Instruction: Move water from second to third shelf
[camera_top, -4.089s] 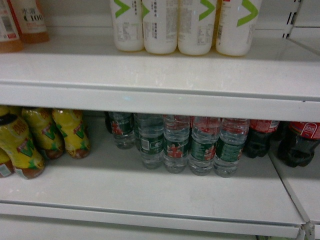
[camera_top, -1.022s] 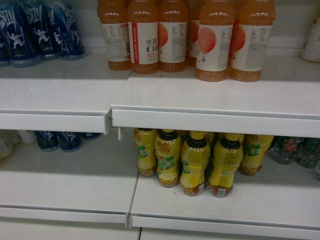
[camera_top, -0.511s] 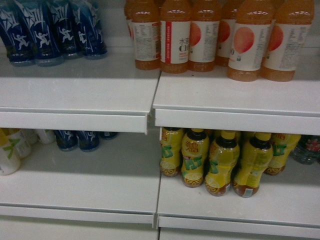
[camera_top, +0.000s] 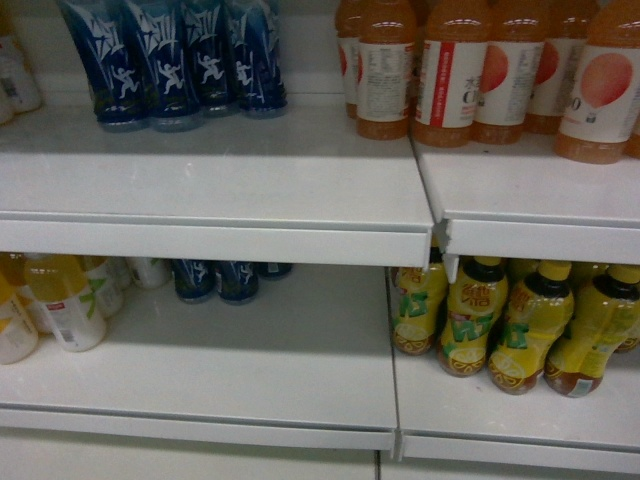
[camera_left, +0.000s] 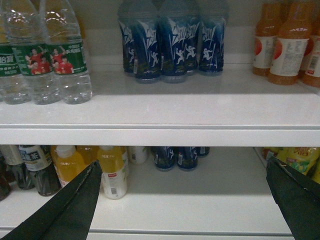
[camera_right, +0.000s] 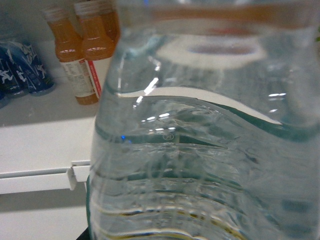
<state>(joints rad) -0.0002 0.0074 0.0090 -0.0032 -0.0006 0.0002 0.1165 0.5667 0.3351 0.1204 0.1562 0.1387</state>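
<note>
Right wrist view is almost filled by the water bottle, clear ribbed plastic with liquid inside, pressed right up against the lens; the right gripper's own fingers aren't visible, so can't tell whether it's clamped on the bottle or not. Behind it, orange drink bottles stand on a white shelf, blue bottles further left. Left gripper is spread wide, dark fingers at the lower left and lower right corners of the left wrist view, nothing between them. That view also shows more water bottles with green labels standing on the upper shelf at far left, blue bottles beside them, and white-capped yellow juice bottles on the shelf below. Head view: blue bottles and orange bottles on the upper shelf, yellow-wrapped bottles lower right (no gripper or held bottle visible in this view).
</note>
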